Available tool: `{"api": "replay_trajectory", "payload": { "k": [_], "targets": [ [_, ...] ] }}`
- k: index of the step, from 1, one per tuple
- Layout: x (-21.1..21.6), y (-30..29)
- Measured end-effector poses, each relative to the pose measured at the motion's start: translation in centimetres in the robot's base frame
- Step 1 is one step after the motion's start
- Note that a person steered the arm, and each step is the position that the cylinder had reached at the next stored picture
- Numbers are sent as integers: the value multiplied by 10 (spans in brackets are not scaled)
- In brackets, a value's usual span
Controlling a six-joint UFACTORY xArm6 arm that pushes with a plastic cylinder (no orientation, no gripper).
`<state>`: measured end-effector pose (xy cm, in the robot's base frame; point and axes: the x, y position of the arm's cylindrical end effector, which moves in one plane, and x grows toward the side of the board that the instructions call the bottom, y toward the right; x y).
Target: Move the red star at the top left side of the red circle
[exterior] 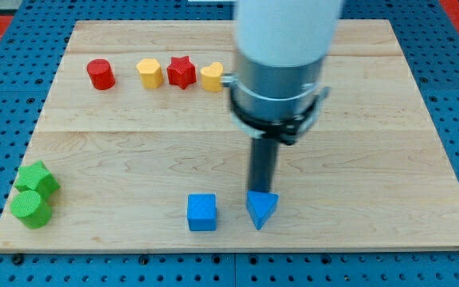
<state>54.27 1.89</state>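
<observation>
Where blocks sit, my tip (pixel 260 191) touches the blue triangle (pixel 261 210).

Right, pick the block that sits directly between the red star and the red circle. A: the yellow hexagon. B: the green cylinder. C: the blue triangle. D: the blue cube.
A: the yellow hexagon stands in the top row between the red circle on the view's left and the red star on its right, while my tip is far below, at the blue triangle.
</observation>
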Motion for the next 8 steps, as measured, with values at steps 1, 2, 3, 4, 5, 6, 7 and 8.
{"api": "replay_trajectory", "payload": {
  "k": [1, 2, 3, 4, 5, 6, 7, 8],
  "targets": [
    [0, -7],
    [-13, -4],
    [-13, -4],
    [-13, -7],
    [-13, -5],
    [-13, 3],
    [-13, 3],
    [-13, 2]
  ]
}}
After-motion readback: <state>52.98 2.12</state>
